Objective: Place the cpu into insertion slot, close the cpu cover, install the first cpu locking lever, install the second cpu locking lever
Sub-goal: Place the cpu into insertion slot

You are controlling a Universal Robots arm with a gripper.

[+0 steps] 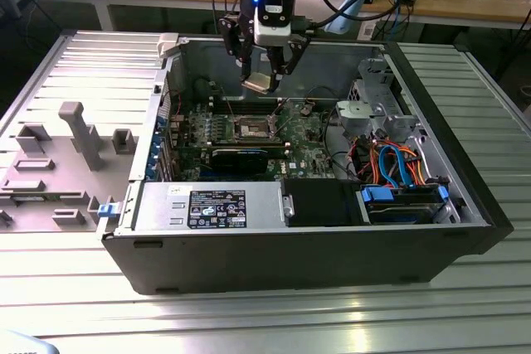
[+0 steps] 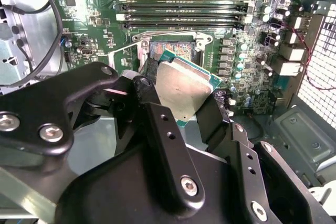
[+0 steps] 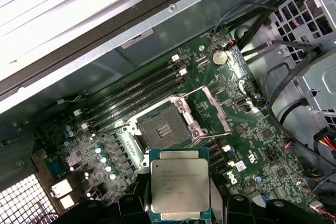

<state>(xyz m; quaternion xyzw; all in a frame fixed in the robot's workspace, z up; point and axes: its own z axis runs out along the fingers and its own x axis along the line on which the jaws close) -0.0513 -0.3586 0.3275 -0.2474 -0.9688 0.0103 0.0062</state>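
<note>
The cpu (image 1: pixel 259 81) is up in the air, pinched by its edges in the pincer (image 1: pixel 262 77), so the pincer is clenched on the chip and nothing else. In both wrist views its silver-grey metal top (image 2: pixel 184 85) faces the cameras, with a green border showing around it (image 3: pixel 179 184) and a black finger (image 2: pixel 152 74) pressed on each side.

The chip hangs above the insertion slot (image 1: pixel 251 128) and is clearly apart from it. In the first wrist view the slot (image 3: pixel 163 129) lies uncovered, its dark pin field in plain sight inside the silver rim. The cpu cover (image 3: pixel 218 109) is swung open and stands just beside the slot. In the second wrist view the chip hides part of the slot (image 2: pixel 173 45).

The long black memory slots (image 2: pixel 181 11) run alongside the socket on the green motherboard (image 1: pixel 307 134). The board sits in an open computer case (image 1: pixel 290 254), with orange and blue cables (image 1: pixel 398 163) bundled toward the exterior view's right.

The case rests on a ribbed metal table (image 1: pixel 249 321). A grey moulded tray (image 1: pixel 58 155) lies beside the case on the exterior view's left.
</note>
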